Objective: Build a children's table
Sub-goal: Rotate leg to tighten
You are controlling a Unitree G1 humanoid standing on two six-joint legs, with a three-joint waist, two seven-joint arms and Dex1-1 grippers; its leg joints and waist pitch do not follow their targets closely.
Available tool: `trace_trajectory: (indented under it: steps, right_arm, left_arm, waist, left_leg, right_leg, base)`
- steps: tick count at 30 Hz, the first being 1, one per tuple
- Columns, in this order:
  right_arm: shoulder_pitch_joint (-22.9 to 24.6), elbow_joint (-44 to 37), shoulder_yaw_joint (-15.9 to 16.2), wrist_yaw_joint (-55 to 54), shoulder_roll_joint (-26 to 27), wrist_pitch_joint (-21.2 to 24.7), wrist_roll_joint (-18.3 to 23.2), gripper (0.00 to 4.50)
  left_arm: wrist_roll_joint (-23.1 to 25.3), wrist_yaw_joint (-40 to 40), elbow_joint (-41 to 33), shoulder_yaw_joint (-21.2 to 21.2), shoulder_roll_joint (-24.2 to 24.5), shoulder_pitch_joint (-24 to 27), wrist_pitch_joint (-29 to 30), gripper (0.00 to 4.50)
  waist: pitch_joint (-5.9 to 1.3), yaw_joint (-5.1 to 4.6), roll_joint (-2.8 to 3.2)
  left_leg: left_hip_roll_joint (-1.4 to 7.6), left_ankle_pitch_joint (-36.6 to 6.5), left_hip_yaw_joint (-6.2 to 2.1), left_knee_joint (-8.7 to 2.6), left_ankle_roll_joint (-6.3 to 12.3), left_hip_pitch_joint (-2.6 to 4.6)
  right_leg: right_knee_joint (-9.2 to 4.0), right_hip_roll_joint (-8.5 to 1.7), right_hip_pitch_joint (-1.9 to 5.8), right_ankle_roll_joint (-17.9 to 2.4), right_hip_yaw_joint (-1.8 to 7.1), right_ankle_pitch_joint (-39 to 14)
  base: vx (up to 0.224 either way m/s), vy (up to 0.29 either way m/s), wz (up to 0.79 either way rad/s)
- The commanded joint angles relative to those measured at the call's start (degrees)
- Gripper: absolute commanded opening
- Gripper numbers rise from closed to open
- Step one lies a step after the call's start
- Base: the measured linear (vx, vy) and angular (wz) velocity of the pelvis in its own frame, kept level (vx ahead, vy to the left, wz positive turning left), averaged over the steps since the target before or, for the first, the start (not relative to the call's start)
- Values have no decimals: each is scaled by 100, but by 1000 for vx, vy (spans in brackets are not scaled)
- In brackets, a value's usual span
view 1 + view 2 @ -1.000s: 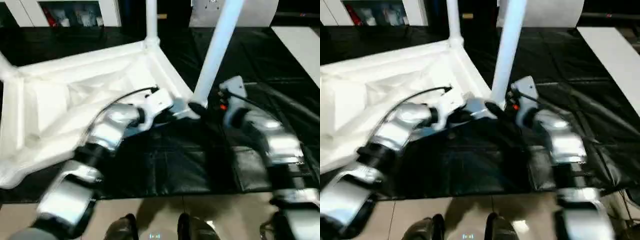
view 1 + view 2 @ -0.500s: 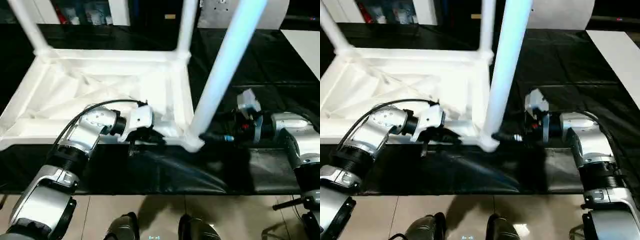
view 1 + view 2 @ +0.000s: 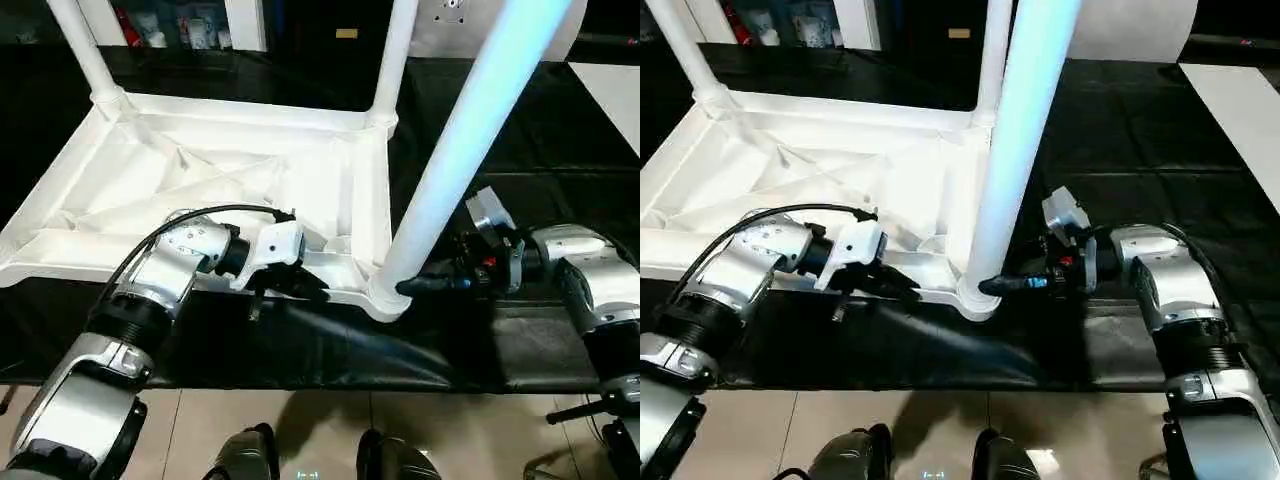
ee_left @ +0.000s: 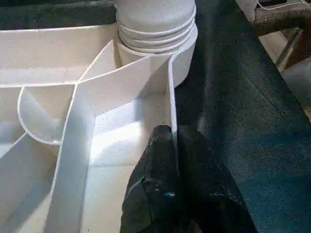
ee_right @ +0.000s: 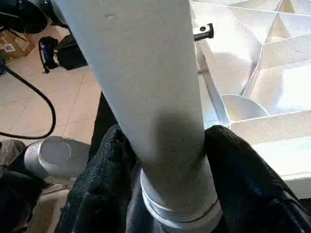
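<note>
The children's table [image 3: 200, 110] lies upside down, white, ribbed underside up, on the black cover. Three tube legs stand in its corner sockets: far left [image 3: 85, 50], far right [image 3: 395, 60] and near right [image 3: 470, 130]. My left gripper [image 3: 300, 285] is shut on the top's near rim wall [image 4: 171, 97], just left of the near-right socket [image 4: 155, 19]. My right gripper [image 3: 410, 287] reaches in from the right at that leg's base; in the right wrist view its black fingers [image 5: 109, 165] hug both sides of the leg [image 5: 146, 73] just above the socket.
The black-covered work surface [image 3: 520, 130] stretches to the right and behind. Its front edge drops to a tiled floor [image 3: 300, 420] where my feet [image 3: 250, 455] show. A white panel [image 3: 610, 90] lies far right, shelves [image 3: 190, 20] stand behind.
The table has turned, so its near edge now lies about level. My right gripper's fingers have closed in around the near-right leg's base. My left gripper stays clamped on the rim.
</note>
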Motion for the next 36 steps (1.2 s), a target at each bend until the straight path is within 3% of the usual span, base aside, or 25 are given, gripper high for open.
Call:
trace_trajectory:
  steps: [1, 5, 8, 10, 11, 12, 13, 15, 17, 19, 21, 22, 23, 24, 25, 27, 29, 30, 33, 36]
  right_arm:
    - [55, -98, 91, 203, 8, 124, 89, 201]
    - [273, -461, 8, -241, 147, 536, 240, 195]
    - [453, -735, -47, -760, 327, 873, 290, 195]
    - [534, -814, -134, -1518, 605, 939, 128, 195]
    - [529, -771, -192, -2142, 825, 948, -83, 195]
    - [518, -740, -257, -2673, 1028, 951, -246, 194]
    - [498, -715, -323, -3138, 1212, 954, -378, 194]
    - [432, -677, -434, -3812, 1496, 1019, -529, 192]
    - [345, -684, -563, -4668, 1843, 1170, -696, 190]
    - [243, -650, -701, -5340, 2144, 1343, -753, 189]
    - [168, -638, -742, -5893, 2411, 1364, -872, 189]
    - [28, -460, -964, -6634, 2777, 1234, -895, 189]
    - [3, -424, -1004, -6762, 2841, 1198, -897, 189]
    - [-66, -322, -1144, -7197, 3066, 1064, -923, 189]
    - [-68, -302, -1155, -7299, 3116, 942, -954, 189]
    - [-68, -290, -1176, -7444, 3205, 766, -994, 258]
    - [-66, -308, -1185, -7503, 3260, 695, -997, 258]
    - [-60, -332, -1202, -7494, 3262, 656, -979, 279]
    - [-46, -382, -1219, -7402, 3178, 593, -982, 300]
    - [-10, -445, -1199, -7140, 2972, 424, -979, 323]
  left_arm:
    - [-10, -240, -77, -205, -73, 132, 24, 0]
    - [93, 455, -74, -64, -237, 64, 382, 0]
    - [116, 1048, -91, 90, -461, 9, 836, 0]
    - [90, 1458, -202, 191, -664, -7, 1266, 0]
    - [116, 1707, -289, 218, -792, -4, 1500, 0]
    - [136, 1863, -353, 232, -873, 2, 1653, 0]
    - [191, 2091, -406, 245, -978, -1, 1825, 0]
    - [258, 2459, -427, 291, -1148, -32, 2046, 0]
    - [333, 2947, -438, 390, -1383, -89, 2373, 0]
    - [362, 3361, -367, 503, -1592, -173, 2563, 0]
    - [406, 3831, -277, 615, -1810, -275, 2681, 0]
    - [488, 4436, -72, 720, -2068, -436, 2651, 0]
    - [505, 4545, -32, 735, -2114, -466, 2638, 0]
    - [564, 4893, 69, 777, -2264, -553, 2599, 0]
    - [581, 4958, 94, 766, -2313, -579, 2573, 0]
    - [612, 5014, 79, 752, -2381, -599, 2583, 0]
    - [645, 5008, 28, 730, -2408, -604, 2626, 0]
    - [664, 4984, -5, 708, -2400, -599, 2633, 0]
    - [694, 4904, -40, 659, -2346, -559, 2599, 0]
    - [698, 4772, -18, 598, -2247, -488, 2483, 0]
  waist:
    - [-504, -10, -100]
    - [-499, -2, -111]
    - [-475, -4, -115]
    - [-429, -39, -122]
    - [-421, -43, -94]
    - [-395, -101, -130]
    - [-392, -141, -127]
    - [-386, -216, -107]
    - [-384, -272, -99]
    - [-386, -310, -79]
    - [-402, -330, -68]
    - [-414, -320, -39]
    - [-408, -336, -35]
    - [-430, -325, -49]
    - [-432, -319, -48]
    - [-454, -291, -38]
    - [-475, -279, -38]
    - [-481, -272, -37]
    - [-494, -252, -45]
    - [-495, -236, -50]
  left_leg:
    - [449, -640, -173, -304, 814, 140]
    - [447, -622, -176, -304, 800, 135]
    - [446, -747, -181, -321, 718, 140]
    - [415, -1122, -213, -351, 434, 151]
    - [422, -1165, -231, -366, 356, 162]
    - [405, -1264, -267, -401, 239, 109]
    - [398, -1385, -293, -423, 147, 110]
    - [390, -1591, -299, -423, 104, 163]
    - [384, -1685, -309, -431, 68, 170]
    - [376, -1709, -322, -451, 72, 150]
    - [389, -1734, -318, -464, 49, 174]
    - [389, -1719, -313, -469, 53, 176]
    - [387, -1780, -289, -473, 49, 198]
    - [372, -1840, -286, -458, 30, 233]
    - [373, -1734, -284, -466, 66, 196]
    - [370, -1544, -255, -452, 171, 194]
    - [362, -1284, -238, -431, 323, 162]
    - [354, -1155, -222, -417, 435, 164]
    - [342, -897, -211, -387, 640, 132]
    - [337, -873, -203, -377, 704, 135]
  right_leg:
    - [-329, -461, 351, -1579, 321, -1148]
    - [-323, -455, 358, -1572, 325, -1111]
    - [-366, -462, 343, -1490, 327, -1426]
    - [-485, -503, 322, -1211, 324, -2393]
    - [-495, -510, 305, -1163, 328, -2543]
    - [-512, -507, 336, -1019, 308, -2843]
    - [-547, -519, 332, -868, 298, -3144]
    - [-607, -520, 283, -787, 303, -3361]
    - [-625, -507, 271, -743, 295, -3420]
    - [-633, -503, 288, -714, 281, -3322]
    - [-631, -487, 266, -747, 280, -3111]
    - [-628, -485, 271, -766, 289, -2934]
    - [-642, -466, 221, -788, 302, -2874]
    - [-635, -470, 221, -839, 307, -2739]
    - [-614, -477, 247, -880, 316, -2512]
    - [-570, -462, 262, -980, 334, -1972]
    - [-511, -465, 301, -1115, 341, -1464]
    - [-498, -461, 308, -1176, 336, -1292]
    - [-476, -457, 339, -1257, 328, -1098]
    - [-479, -452, 348, -1275, 317, -1153]
  base:
    - [0, 0, 0]
    - [0, 0, 0]
    - [0, 0, 0]
    - [0, 0, 0]
    - [0, 0, 0]
    - [0, 0, 0]
    - [0, 0, 0]
    - [0, 0, 0]
    - [0, 0, 0]
    - [0, 0, 0]
    - [0, 0, 0]
    - [0, 0, 0]
    - [0, 0, 0]
    - [0, 0, 0]
    - [0, 0, 0]
    - [0, 0, 0]
    - [0, 0, 0]
    - [0, 0, 0]
    - [0, 0, 0]
    - [0, 0, 0]
